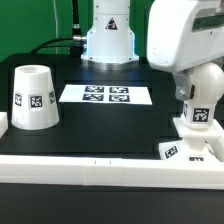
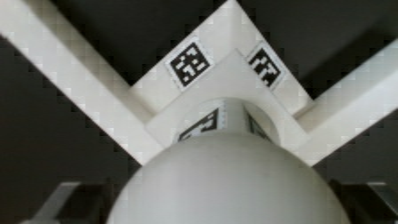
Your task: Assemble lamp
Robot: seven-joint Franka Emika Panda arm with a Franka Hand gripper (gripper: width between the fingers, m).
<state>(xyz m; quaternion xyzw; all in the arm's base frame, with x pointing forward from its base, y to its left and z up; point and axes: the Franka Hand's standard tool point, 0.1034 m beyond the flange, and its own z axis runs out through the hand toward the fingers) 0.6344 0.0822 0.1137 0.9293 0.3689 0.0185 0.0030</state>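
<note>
Bulb (image 1: 198,116) white, rounded, tagged, upright over the square base (image 1: 188,143), on the bench (image 1: 100,130) at the exterior view's right. Hand (image 1: 198,105) straddles the bulb, clamped on it. Fingers (image 2: 64,203) seen in both views, shade (image 1: 30,97) only in exterior.

The shade (image 1: 33,97), bulb (image 1: 200,106) and base (image 1: 195,140) are white with black-and-white square tags, the marker board (image 1: 105,95) is white with 4 black markers, and the table (image 1: 100,130) is black.
</note>
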